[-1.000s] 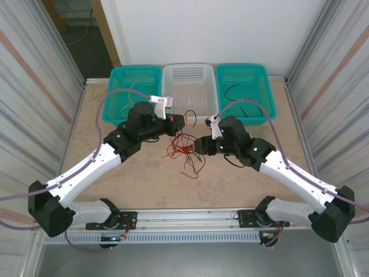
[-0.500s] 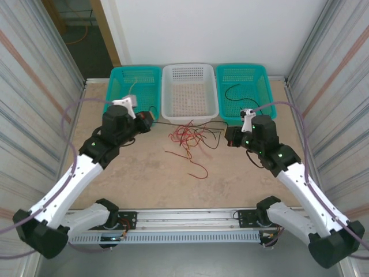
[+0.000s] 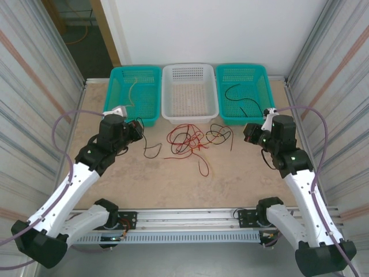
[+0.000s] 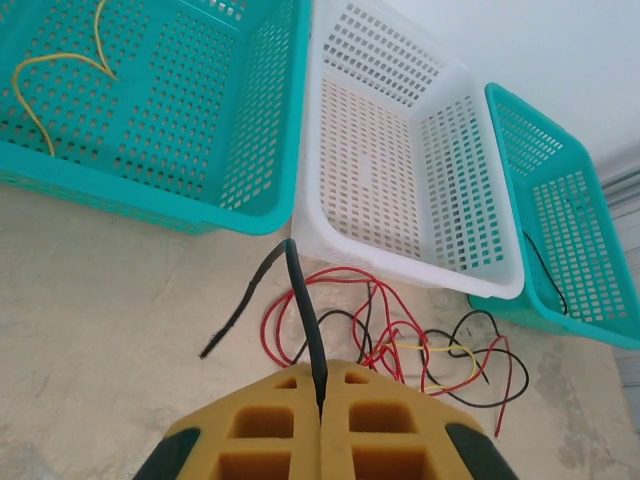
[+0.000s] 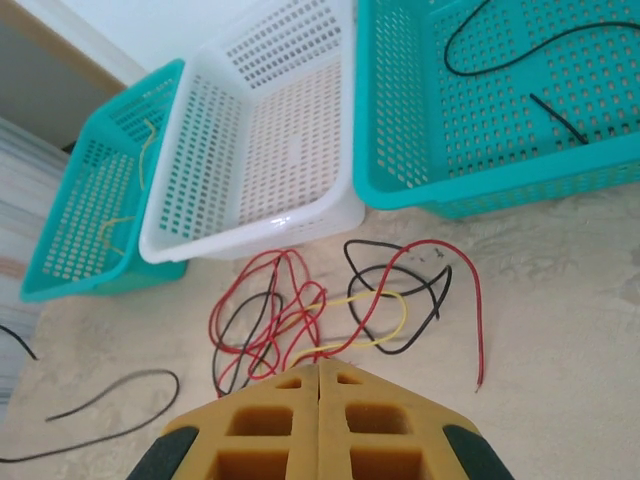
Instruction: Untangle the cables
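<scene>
Red, black and yellow cables (image 3: 187,138) lie tangled on the table (image 3: 230,179), on the near side of the white basket (image 3: 190,95). The left gripper (image 4: 320,375) pinches a separate black cable (image 4: 302,300). The right gripper (image 5: 318,372) sits closed at the tangle's right.

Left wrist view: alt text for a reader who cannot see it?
The left hand, shut, pinches a black cable over a beige table. Beyond lies a tangle of red, black and yellow cables before a white basket.
</scene>
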